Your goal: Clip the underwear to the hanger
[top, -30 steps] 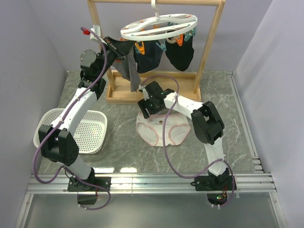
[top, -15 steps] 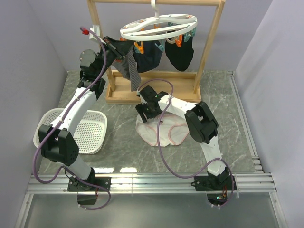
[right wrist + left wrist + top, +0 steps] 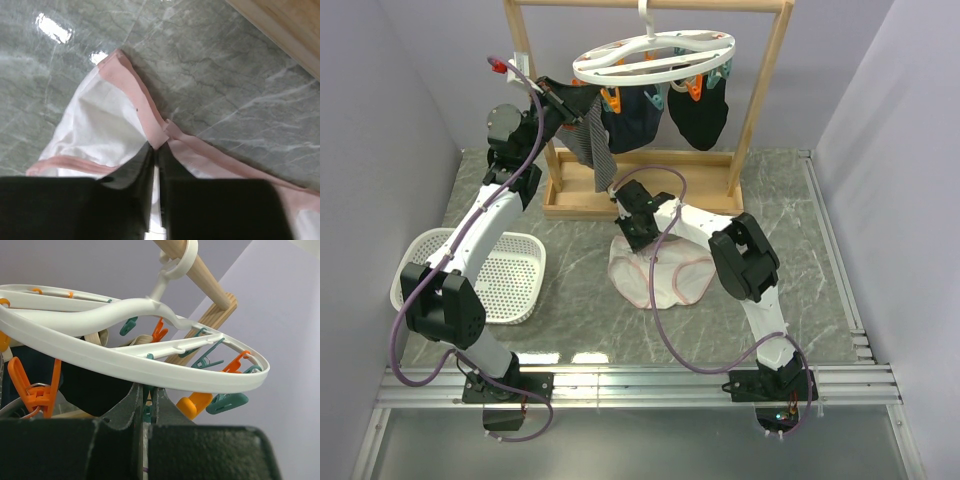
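The underwear (image 3: pixel 658 277), white with pink trim, lies flat on the marble table; in the right wrist view its pink waistband (image 3: pixel 131 87) is bunched at my fingertips. My right gripper (image 3: pixel 638 236) (image 3: pixel 156 146) is down on the garment's far left corner, shut on that waistband. The hanger (image 3: pixel 653 60) (image 3: pixel 125 365), a white oval ring with orange and teal clips, hangs from the wooden rack. My left gripper (image 3: pixel 563 100) (image 3: pixel 146 389) is raised just under the ring's left rim, shut, with a teal clip (image 3: pixel 145 412) showing beyond its fingertips.
The wooden rack (image 3: pixel 762 110) stands at the back of the table. Two dark garments (image 3: pixel 698 115) and a grey striped cloth (image 3: pixel 592 145) hang from the hanger. A white perforated basket (image 3: pixel 510 275) sits at the left. Grey walls close both sides.
My right gripper has come down a little onto the underwear's waistband corner and shut on it, from open. The left arm has stayed still.
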Controlling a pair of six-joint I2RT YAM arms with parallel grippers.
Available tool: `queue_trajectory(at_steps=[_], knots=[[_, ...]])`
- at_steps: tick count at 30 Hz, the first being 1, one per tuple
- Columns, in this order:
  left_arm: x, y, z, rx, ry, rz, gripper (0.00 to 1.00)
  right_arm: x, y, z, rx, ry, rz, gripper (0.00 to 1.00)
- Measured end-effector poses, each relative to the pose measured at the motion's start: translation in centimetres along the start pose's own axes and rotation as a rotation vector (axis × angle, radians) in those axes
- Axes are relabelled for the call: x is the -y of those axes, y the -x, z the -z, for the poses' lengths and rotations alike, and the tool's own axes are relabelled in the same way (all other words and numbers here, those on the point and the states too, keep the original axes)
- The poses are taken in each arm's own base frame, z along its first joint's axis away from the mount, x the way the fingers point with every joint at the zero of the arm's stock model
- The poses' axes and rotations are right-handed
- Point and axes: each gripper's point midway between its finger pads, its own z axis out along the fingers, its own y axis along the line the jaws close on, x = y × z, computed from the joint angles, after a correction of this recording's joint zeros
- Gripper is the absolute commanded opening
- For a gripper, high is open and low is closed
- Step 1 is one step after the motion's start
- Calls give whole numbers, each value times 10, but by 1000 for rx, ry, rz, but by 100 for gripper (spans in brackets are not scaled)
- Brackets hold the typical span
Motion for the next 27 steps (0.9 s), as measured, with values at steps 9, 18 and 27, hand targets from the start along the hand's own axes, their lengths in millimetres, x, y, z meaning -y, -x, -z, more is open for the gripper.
queue_trajectory(at_steps=[9, 18, 27], knots=[[-1, 0, 0, 0, 1, 0, 0, 2, -5, 5, 47, 2, 18, 0], [0, 0, 0, -5, -3, 0, 0, 11, 27, 92, 364, -47, 102, 0], [0, 0, 0, -5, -3, 0, 0, 13, 97, 176, 749, -121, 168, 0]])
